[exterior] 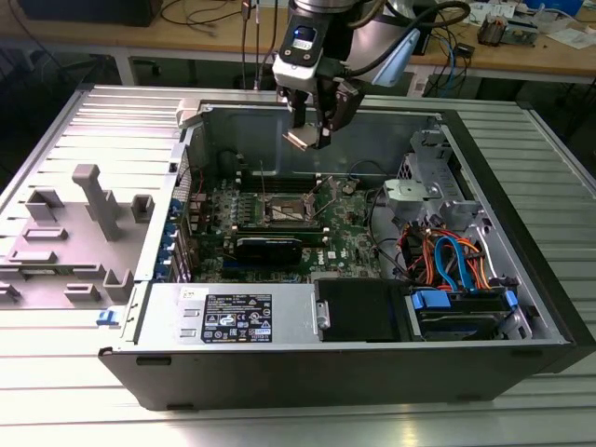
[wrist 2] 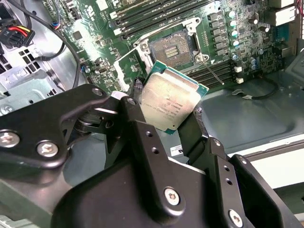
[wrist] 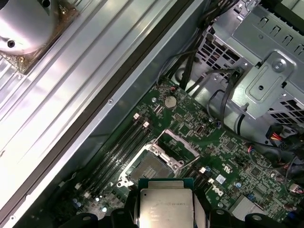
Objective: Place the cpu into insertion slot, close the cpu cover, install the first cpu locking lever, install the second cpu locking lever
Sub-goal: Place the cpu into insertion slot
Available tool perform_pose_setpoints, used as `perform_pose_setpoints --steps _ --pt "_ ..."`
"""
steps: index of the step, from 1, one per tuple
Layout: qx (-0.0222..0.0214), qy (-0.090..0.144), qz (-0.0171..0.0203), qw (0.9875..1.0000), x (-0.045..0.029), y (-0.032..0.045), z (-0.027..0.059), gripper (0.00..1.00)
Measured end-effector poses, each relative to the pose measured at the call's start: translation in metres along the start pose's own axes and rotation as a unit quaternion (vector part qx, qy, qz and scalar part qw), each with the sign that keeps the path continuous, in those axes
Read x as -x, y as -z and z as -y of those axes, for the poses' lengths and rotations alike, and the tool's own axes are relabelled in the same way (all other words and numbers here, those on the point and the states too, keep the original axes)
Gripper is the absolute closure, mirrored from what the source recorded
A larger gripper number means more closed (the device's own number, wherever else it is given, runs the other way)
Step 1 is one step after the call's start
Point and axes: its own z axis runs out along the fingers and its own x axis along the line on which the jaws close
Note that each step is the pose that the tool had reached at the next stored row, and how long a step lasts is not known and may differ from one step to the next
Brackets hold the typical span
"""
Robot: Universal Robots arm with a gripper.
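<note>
The gripper (exterior: 313, 136) is clamping the cpu (exterior: 299, 140) by two opposite edges, hovering over the open case (exterior: 326, 377), with the uncovered insertion slot (exterior: 282, 212) lying well apart at roughly six o'clock in the exterior view

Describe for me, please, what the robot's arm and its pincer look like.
The arm is silver-grey, with a thick black cable looping off its wrist and a small blue-lit panel on a dark module. The pincer is matte black: flat jointed link bars with silver screws and small holes, ending in two slim black fingers.
</note>
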Motion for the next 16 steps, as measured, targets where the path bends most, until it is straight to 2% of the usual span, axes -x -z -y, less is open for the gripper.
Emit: perform_pose_setpoints --steps 16 --pt "0.0006 -0.040 0.0010 0.9992 -0.0005 -0.0008 0.0007 0.45"
